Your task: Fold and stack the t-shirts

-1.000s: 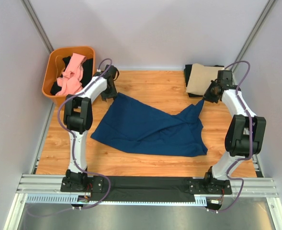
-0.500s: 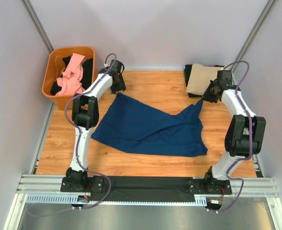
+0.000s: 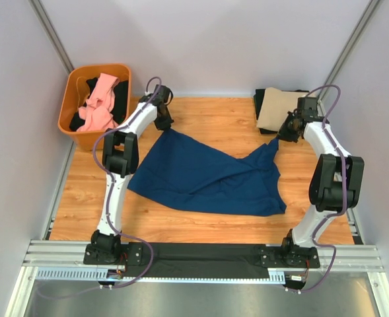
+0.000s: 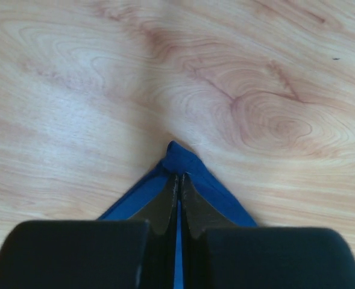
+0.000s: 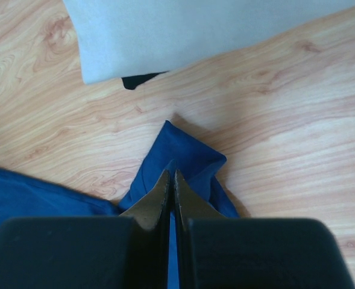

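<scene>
The navy t-shirt lies rumpled mid-table, its two far corners pulled outward. The left gripper is clamped shut on the far-left corner and the right gripper on the far-right one. Both arms reach far forward, wrists tipped down. A folded tan tee lies on a black one just beyond the right gripper.

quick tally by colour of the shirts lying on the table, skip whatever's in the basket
navy blue shirt: 1
tan shirt: 1
black shirt, under the tan one: 1
total: 3
</scene>
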Robot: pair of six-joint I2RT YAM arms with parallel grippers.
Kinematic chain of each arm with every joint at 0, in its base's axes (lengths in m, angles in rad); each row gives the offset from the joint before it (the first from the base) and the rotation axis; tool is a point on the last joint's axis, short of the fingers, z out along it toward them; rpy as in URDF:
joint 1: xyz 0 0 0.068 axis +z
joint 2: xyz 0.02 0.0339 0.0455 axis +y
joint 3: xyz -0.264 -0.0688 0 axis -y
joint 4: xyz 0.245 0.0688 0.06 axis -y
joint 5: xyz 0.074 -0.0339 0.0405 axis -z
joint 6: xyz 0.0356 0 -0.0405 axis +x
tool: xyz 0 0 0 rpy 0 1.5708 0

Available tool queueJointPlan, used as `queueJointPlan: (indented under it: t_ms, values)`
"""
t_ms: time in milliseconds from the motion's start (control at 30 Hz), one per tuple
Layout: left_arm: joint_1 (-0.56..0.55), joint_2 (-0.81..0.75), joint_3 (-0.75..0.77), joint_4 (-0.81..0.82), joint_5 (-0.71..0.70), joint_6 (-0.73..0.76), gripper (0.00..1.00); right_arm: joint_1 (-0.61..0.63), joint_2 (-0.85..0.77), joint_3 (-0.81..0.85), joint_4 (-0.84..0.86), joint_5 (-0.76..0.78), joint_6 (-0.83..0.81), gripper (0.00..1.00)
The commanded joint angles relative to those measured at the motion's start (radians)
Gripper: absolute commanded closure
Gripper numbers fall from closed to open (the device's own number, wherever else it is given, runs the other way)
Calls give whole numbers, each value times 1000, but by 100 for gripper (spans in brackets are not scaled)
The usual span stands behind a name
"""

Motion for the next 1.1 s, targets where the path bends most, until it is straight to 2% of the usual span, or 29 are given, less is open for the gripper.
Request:
queueJointPlan:
  t_ms: [0, 100, 167, 267, 400, 700, 900, 1067]
  values:
    - [-6, -2, 71, -10, 8, 2, 100, 18, 26, 87, 20, -46, -4, 100]
    - [11, -47, 71, -76, -64, -37, 100, 42, 77, 221, -34, -73, -3, 100]
    - [40, -131, -1, -108, -128, -71, 100, 61, 120, 348, -88, -87, -4, 100]
    - [91, -246, -111, -106, -156, -114, 100, 81, 170, 510, -163, -75, -13, 100]
    - [126, -332, -176, -102, -150, -99, 100, 87, 193, 612, -217, -67, -4, 100]
    - [143, -435, -311, -83, -140, -97, 100, 95, 127, 526, -220, -67, -4, 100]
    - [143, -496, -398, -60, -130, -97, 100, 95, 46, 399, -215, -63, -7, 100]
    - [148, -552, -472, -51, -138, -79, 100, 95, -84, 248, -204, -47, -3, 100]
